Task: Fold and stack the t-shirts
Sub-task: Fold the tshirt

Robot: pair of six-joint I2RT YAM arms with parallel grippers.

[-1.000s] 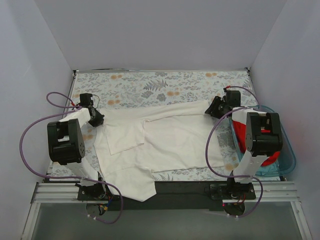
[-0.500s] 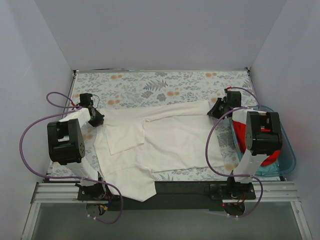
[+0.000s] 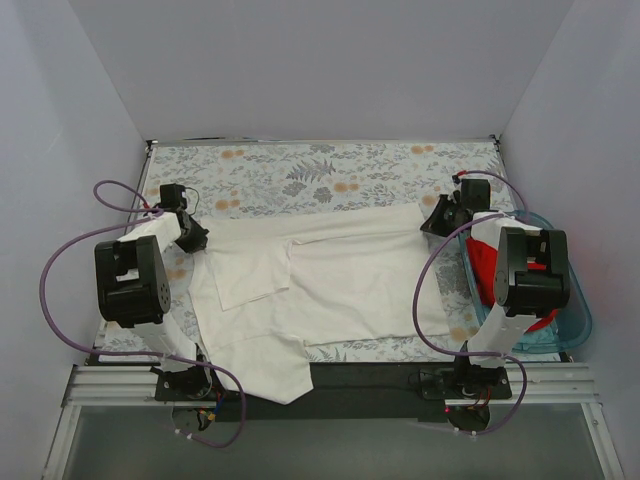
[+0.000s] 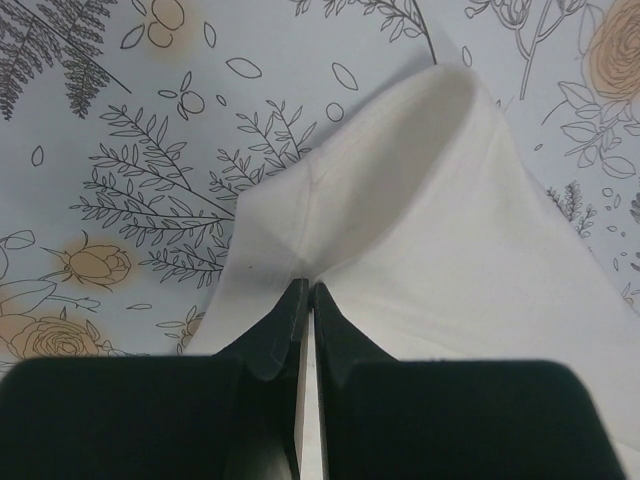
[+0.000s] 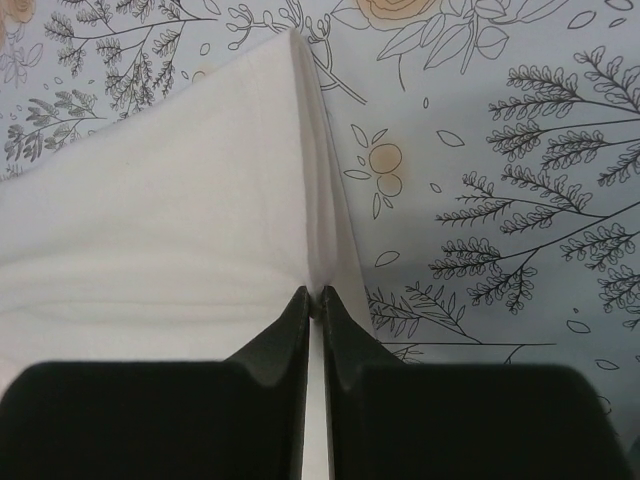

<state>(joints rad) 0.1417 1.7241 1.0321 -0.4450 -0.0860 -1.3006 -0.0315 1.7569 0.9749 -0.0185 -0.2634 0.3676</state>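
Observation:
A white t-shirt (image 3: pixel 320 280) lies spread across the floral table, its near-left part hanging over the front edge. At the cloth's far-left corner my left gripper (image 3: pixel 196 240) is shut on a pinched fold of the white t-shirt (image 4: pixel 430 200); its gripper point (image 4: pixel 307 286) shows cloth between the tips. My right gripper (image 3: pixel 432 222) holds the far-right corner, shut on a raised ridge of the white t-shirt (image 5: pixel 200 230), the tips (image 5: pixel 314 292) meeting on cloth. A red t-shirt (image 3: pixel 487 262) sits in the blue tub, mostly behind my right arm.
The translucent blue tub (image 3: pixel 575 315) stands at the table's right edge beside the right arm. Purple cables loop near both arms. The floral table cover (image 3: pixel 320 170) stretches behind the shirt up to the back wall. Grey walls close in on three sides.
The right gripper has closed on the shirt's far-right corner and shifted slightly right, pulling the far edge straighter. The left gripper has kept its hold.

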